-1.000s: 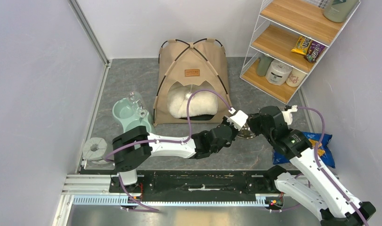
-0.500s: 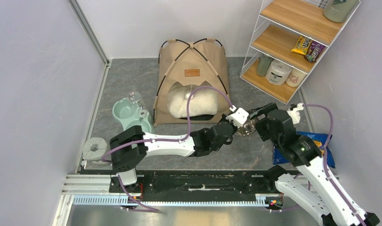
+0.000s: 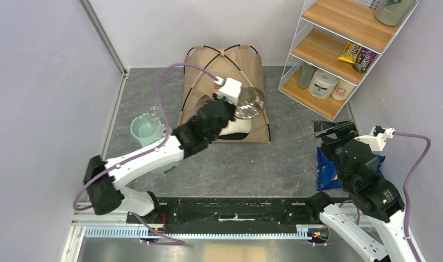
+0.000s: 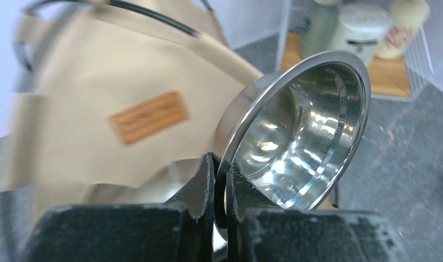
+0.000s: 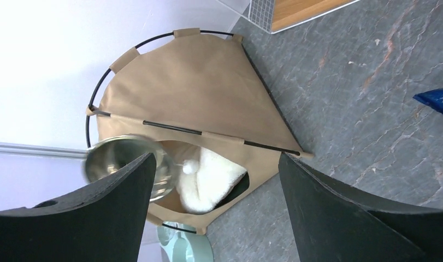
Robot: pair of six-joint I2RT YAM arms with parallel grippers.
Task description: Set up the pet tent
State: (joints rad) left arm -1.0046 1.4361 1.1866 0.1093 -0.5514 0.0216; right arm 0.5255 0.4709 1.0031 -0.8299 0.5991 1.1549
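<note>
The tan pet tent (image 3: 246, 68) stands upright at the back wall, black poles crossed over its top and a white pillow (image 3: 236, 126) in its doorway. My left gripper (image 3: 238, 103) is raised in front of the tent, shut on the rim of a shiny steel bowl (image 3: 250, 102). The left wrist view shows its fingers (image 4: 222, 166) pinching the bowl (image 4: 301, 125) beside the tent's brown label (image 4: 149, 116). Far to the right, my right gripper (image 3: 331, 129) is open and holds nothing. Between its fingers (image 5: 214, 164) I see the tent (image 5: 197, 93), pillow (image 5: 216, 174) and bowl (image 5: 120, 158).
A green water feeder (image 3: 145, 131) sits left of the tent, partly under my left arm. A wire shelf rack (image 3: 339, 54) with jars and snacks fills the back right corner. A blue snack bag (image 3: 325, 169) lies on the floor under my right arm.
My right gripper opened, let go of the bowl and drew back to the right. My left arm swung up and back, carrying the bowl to in front of the tent.
</note>
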